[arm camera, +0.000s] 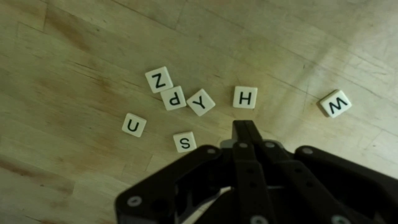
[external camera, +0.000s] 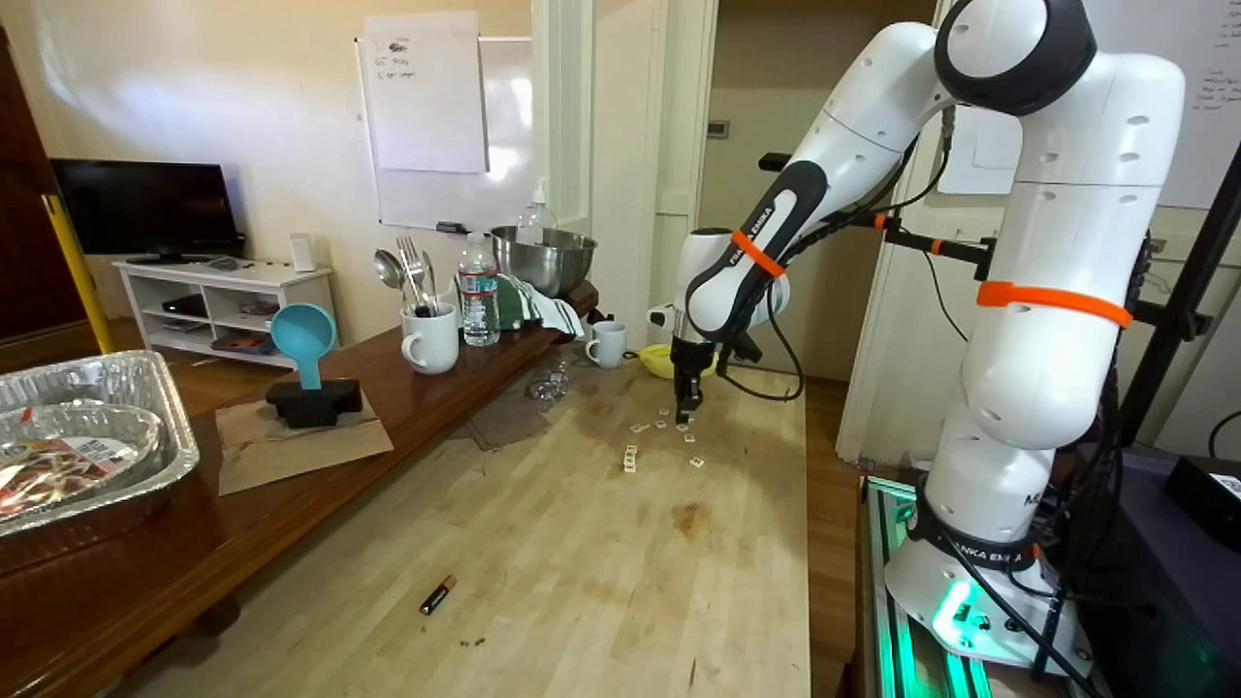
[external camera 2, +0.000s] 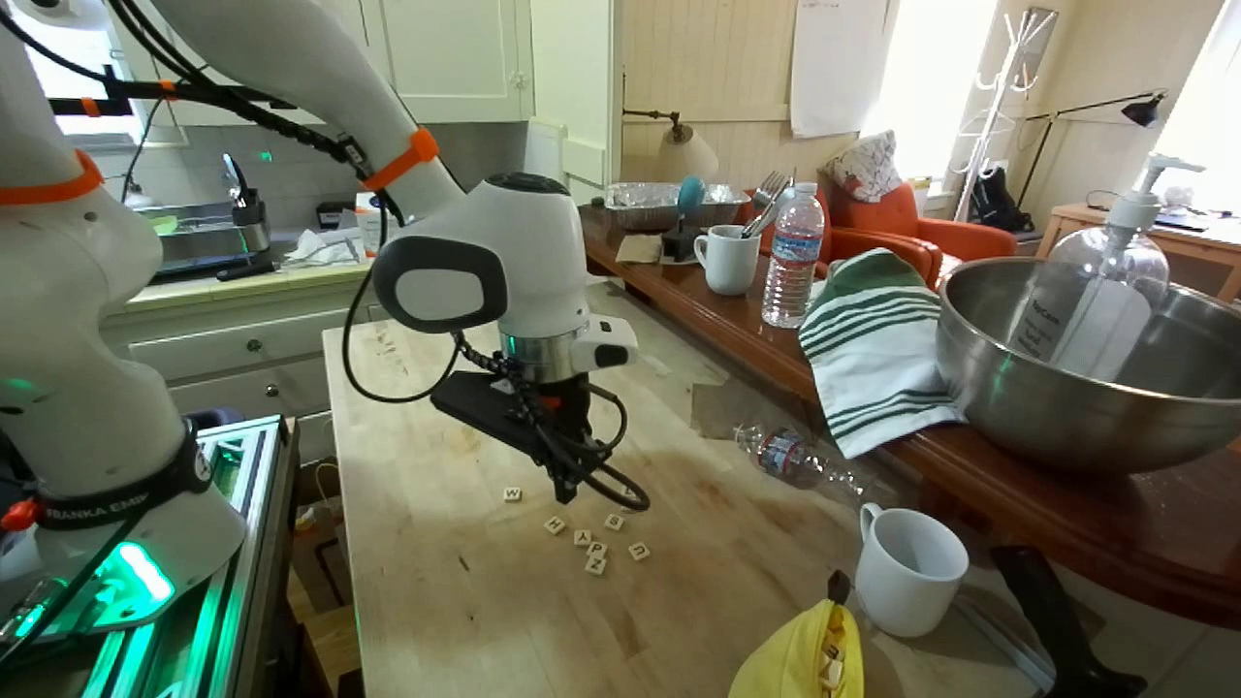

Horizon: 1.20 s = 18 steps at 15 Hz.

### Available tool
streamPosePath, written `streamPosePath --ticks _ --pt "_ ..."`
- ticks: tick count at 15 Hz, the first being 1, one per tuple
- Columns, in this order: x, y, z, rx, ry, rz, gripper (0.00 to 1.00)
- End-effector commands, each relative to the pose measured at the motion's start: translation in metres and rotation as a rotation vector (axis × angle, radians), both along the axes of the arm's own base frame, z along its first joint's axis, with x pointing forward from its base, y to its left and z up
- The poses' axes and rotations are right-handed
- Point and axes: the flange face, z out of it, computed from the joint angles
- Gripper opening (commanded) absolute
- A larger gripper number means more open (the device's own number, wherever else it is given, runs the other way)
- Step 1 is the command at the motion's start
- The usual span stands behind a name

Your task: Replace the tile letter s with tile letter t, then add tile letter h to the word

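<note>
In the wrist view a white S tile (arm camera: 185, 142) lies by itself, left of my gripper (arm camera: 244, 123). The H tile (arm camera: 245, 97) lies flat on the wood just beyond the fingertips, not touched by them. Both fingers meet along their length, shut with nothing between them. My gripper (external camera: 684, 417) hangs over the scattered tiles in both exterior views. A short row of tiles (external camera: 630, 459) stands apart in an exterior view, its letters too small to read. No tile can be read as letter t in any view.
Around lie loose tiles W (arm camera: 335, 104), Y (arm camera: 201, 102), P (arm camera: 173, 98), Z (arm camera: 159, 80) and U (arm camera: 134, 125). P touches Z. A yellow pouch (external camera 2: 805, 654), a white mug (external camera 2: 911, 572) and a plastic bottle on its side (external camera 2: 790, 458) stand or lie nearby. A battery (external camera: 437, 594) lies further off.
</note>
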Motion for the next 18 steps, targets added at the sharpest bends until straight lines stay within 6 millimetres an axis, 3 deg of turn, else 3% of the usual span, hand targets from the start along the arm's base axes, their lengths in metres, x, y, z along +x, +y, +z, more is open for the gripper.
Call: streamPosePath --ticks 1,18 --pt "-0.011 -0.004 -0.007 -0.022 0.01 0.084 0.0" --pt "-0.011 -0.008 -0.038 -0.081 0.034 0.199 0.0"
